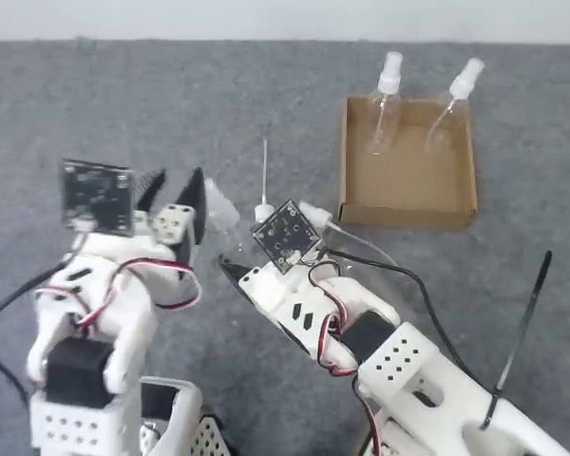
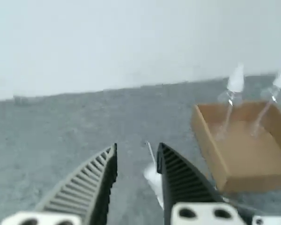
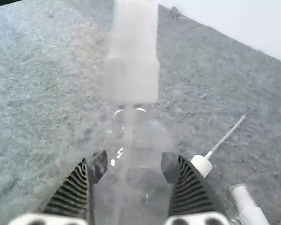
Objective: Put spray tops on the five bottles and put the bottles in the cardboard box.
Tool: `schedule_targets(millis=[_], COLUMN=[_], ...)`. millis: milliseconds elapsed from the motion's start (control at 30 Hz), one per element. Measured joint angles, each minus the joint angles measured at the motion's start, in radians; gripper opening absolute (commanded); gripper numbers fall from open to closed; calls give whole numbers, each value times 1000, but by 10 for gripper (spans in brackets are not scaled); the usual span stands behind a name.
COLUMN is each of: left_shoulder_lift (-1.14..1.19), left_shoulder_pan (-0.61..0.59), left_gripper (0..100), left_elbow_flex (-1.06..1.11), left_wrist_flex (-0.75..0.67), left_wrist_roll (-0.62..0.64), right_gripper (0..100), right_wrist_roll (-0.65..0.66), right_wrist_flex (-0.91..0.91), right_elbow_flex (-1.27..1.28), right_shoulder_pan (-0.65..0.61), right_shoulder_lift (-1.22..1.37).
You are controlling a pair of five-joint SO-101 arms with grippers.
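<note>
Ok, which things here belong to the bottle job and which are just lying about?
Job:
cardboard box
two topped bottles in it
topped bottle held in the right gripper
loose spray top
another bottle lying beside the box

Lying about:
black cable tie beside the right arm
grey mat

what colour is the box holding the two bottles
The cardboard box is plain brown, clearest in the high view.

White plastic arms [image 1: 104, 313] carry black ribbed tool fingers [image 2: 89, 187] and red-black wiring [image 1: 142, 271].
</note>
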Motion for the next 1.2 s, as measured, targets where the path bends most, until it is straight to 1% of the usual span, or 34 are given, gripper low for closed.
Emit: schedule_targets(millis=[100,233,333,433,567,633,700,933,1033,1200], left_shoulder_lift=[-3,-26,-123,-209,-281,-304,-327,-345,-345,-356], left_shoulder_pan=[-35,-41,-34,41,180,215,235,239,239,244], left_gripper=[182,183,185,186,258,295,306,306,306,305], left_elbow_flex=[-46,-46,28,180,414,488,511,577,605,609], left_wrist_flex=[0,31,38,12,-71,-101,-114,-170,-204,-210], left_wrist_roll=[0,0,0,0,0,0,0,0,0,0], right_gripper=[6,6,6,6,6,6,6,6,6,6], right_wrist_roll=[0,0,0,0,0,0,0,0,0,0], right_wrist_flex=[0,23,109,192,307,356,393,517,611,717], right_elbow_flex=[0,-40,-164,-324,-542,-621,-678,-809,-832,-832], right_shoulder_pan=[48,167,265,318,315,299,273,181,176,183], right_shoulder_lift=[0,11,46,109,238,307,362,394,384,292])
